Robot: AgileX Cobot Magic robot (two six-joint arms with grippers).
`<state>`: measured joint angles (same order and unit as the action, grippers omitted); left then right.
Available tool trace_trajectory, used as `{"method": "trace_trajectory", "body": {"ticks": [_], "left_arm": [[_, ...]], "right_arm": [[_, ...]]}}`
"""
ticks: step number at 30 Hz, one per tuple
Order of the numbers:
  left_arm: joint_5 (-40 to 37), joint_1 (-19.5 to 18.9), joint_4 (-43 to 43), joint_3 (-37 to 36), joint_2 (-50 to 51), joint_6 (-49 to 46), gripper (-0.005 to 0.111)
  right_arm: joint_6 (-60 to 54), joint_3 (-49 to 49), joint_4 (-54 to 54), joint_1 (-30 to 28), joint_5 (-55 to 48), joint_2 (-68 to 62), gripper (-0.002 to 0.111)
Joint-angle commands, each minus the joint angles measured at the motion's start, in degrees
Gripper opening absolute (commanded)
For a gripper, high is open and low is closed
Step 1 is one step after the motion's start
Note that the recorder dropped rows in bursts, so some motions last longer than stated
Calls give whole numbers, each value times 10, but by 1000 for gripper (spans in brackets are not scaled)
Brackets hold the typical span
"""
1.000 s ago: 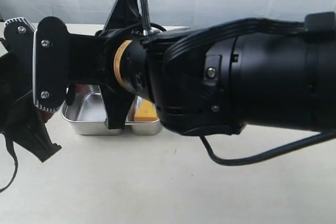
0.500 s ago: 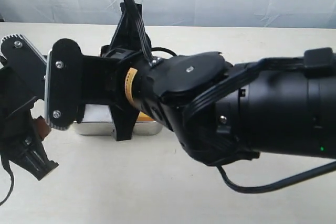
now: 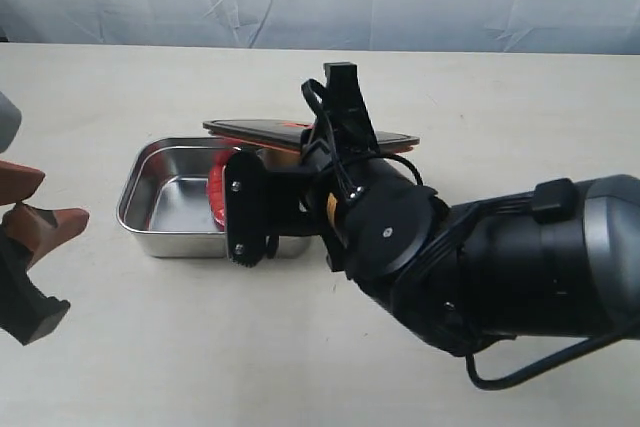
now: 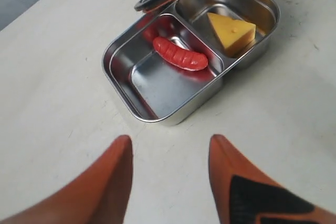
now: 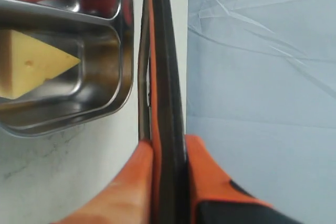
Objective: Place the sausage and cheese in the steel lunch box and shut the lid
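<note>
While the right end effector [image 5: 168,149] grips the lid [image 5: 164,77], the left end effector [image 4: 170,153] stands part open; sausage [image 4: 180,54] and cheese [image 4: 231,32] occupy separate lunch box [image 4: 176,109] compartments.

— What colours?
— Sausage [image 4: 180,53] red, ridged; cheese [image 4: 231,31] yellow-orange; box [image 4: 189,100] shiny silver.
— And the lid [image 5: 169,51]?
— Dark, smoky, with an orange-red edge. Counter [image 4: 58,93] cream. Left pincer [image 4: 169,144] and right pincer [image 5: 168,142] orange, the left with black patches.

no readable text, label, brand, number or sign shows on anything in these views
</note>
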<state>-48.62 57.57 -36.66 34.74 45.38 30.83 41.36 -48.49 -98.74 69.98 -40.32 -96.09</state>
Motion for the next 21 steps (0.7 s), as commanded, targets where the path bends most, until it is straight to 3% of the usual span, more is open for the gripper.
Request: {"method": "trace_trajectory", "body": {"ticks": [1,4,9,12,15,21], "left_arm": [[6,3,9,2,-18,2,45],[17,3,10,2,-20,2,45],[12,3,-96,-14,-20,-18,45],[15,3,-144,-52,-20,-123,45],[43,3,-181,-59,-20,-246,45],[78,3,-237,-59,-20,-261,45]], "right_arm": [[-22,2,-12,-4,-15,5,-1],[-15,2,-12,12,-22,5,-1],[234,-2,-12,50,-19,44,-1],[144,-2,-12,50,83,91,-1],[124,-2,5,50,119,117,-1],[47,-2,107,50,179,147,-1]]}}
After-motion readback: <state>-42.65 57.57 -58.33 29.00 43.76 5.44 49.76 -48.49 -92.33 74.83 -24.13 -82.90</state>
